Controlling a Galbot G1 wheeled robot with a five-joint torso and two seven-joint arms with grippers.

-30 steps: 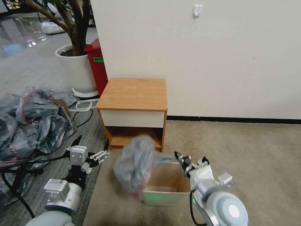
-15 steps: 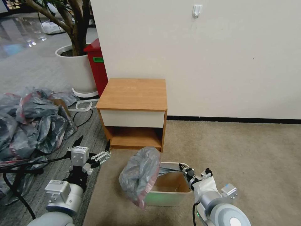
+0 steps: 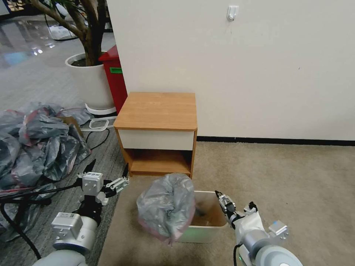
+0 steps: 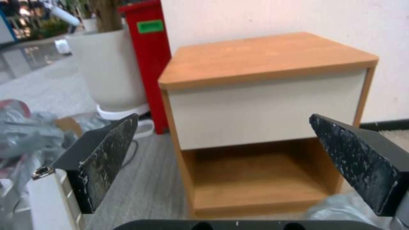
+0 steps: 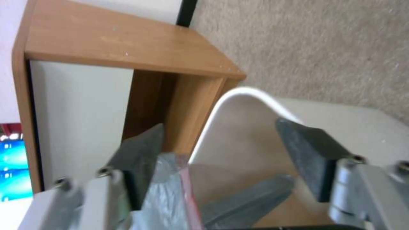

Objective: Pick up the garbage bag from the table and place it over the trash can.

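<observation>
At about nine o'clock in the head view lies a heap of grey bags on the floor, with the white planter and the red box beyond it at eleven o'clock. The left gripper hovers low at seven o'clock, short of the nightstand; its jaws stand wide apart and hold nothing, and the left wrist view frames the white drawer front between them. The nightstand, its worktop bare, stands against the wall at twelve o'clock. Just in front of it, at six o'clock, the garbage bag is bunched in a crumpled mound over the left rim of the trash can, its pink-red edge hanging down the outside. The right gripper sits at five o'clock over the can's right rim; in the right wrist view its jaws are parted, with the bag's plastic lying against one finger, not clamped.
</observation>
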